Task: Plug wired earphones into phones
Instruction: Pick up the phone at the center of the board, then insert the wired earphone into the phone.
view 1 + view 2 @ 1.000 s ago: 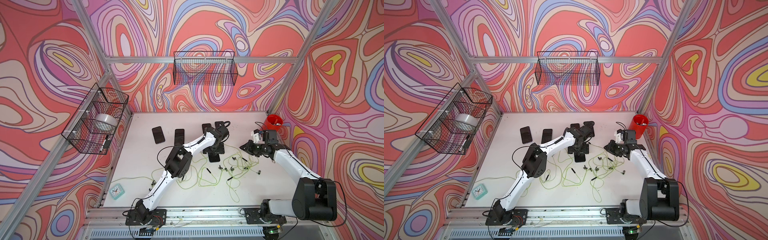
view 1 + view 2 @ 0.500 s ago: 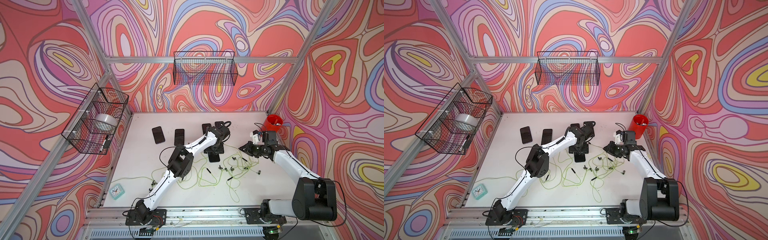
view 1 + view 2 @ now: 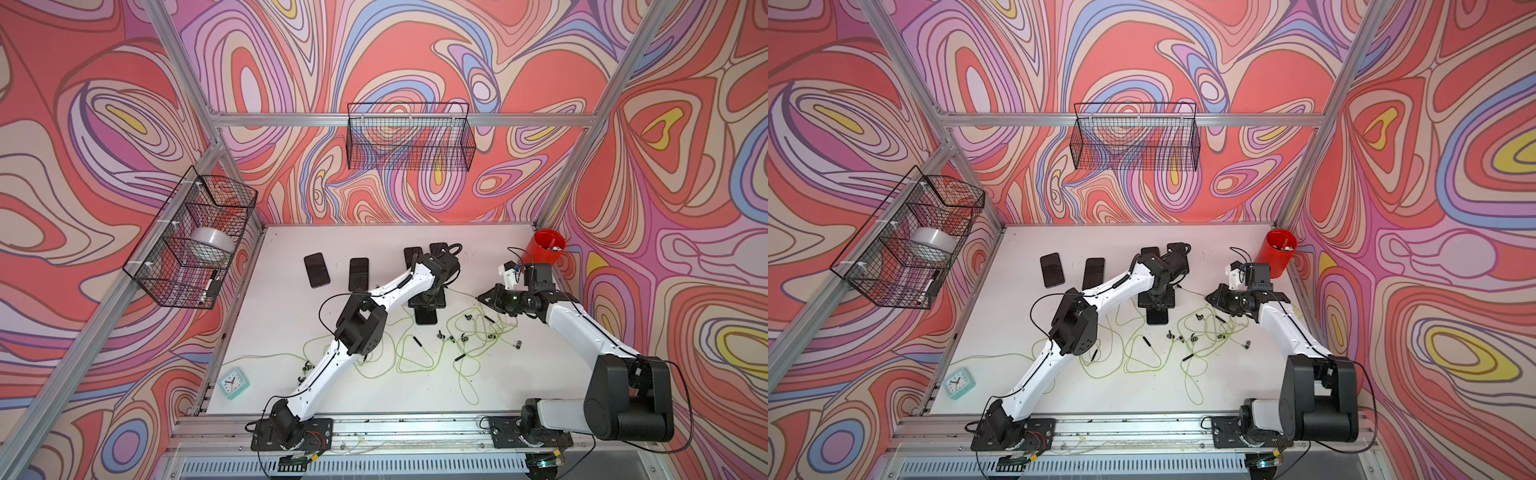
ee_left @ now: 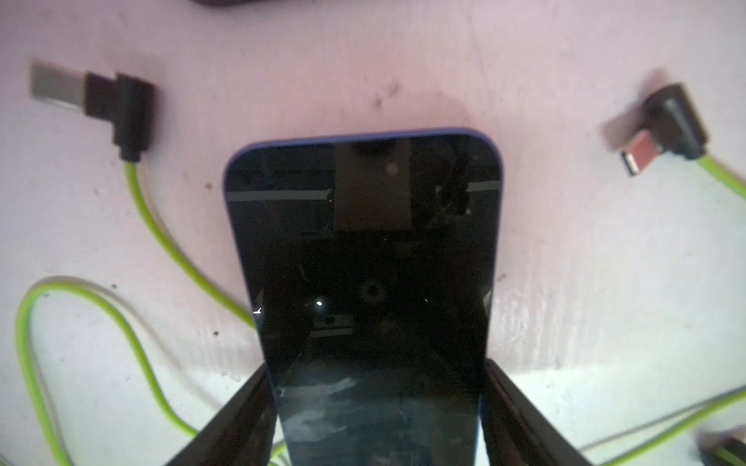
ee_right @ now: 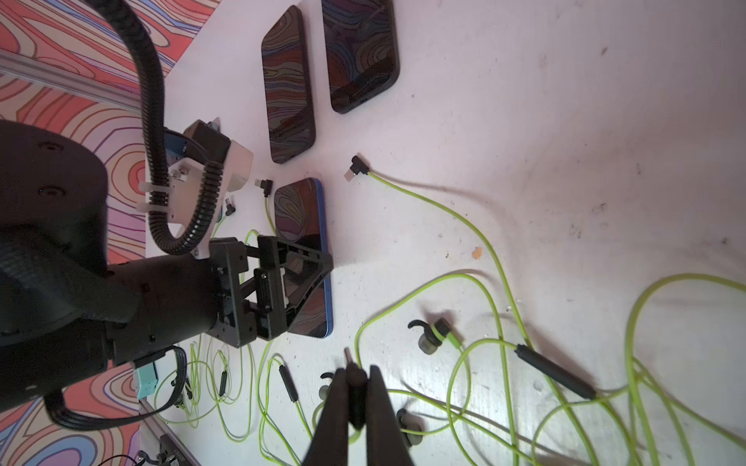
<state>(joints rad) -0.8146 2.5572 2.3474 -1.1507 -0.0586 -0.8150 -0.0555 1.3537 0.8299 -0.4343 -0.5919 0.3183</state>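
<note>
Several black phones lie on the white table (image 3: 498,386), two of them at the back left (image 3: 316,269) (image 3: 359,272). My left gripper (image 4: 375,371) reaches down over another phone (image 4: 363,242) with a blue rim, and its fingers (image 4: 258,387) press on both long edges. In both top views this left gripper (image 3: 428,301) (image 3: 1157,301) hides most of that phone (image 3: 427,318). My right gripper (image 5: 357,373) is shut on a dark plug (image 5: 355,387) of the yellow-green earphones (image 3: 457,345), and the metal tip sticks out. It hovers right of the held phone (image 5: 302,218).
Loose angled plugs (image 4: 121,109) (image 4: 670,121) lie on either side of the held phone's end. A red cup (image 3: 547,247) stands at the back right corner and a teal clock (image 3: 234,382) at the front left. Wire baskets (image 3: 191,237) (image 3: 409,137) hang on the walls.
My left gripper's jaws have narrowed onto the phone's edges, and the left elbow has shifted a little. The right arm has hardly moved and keeps hold of the plug.
</note>
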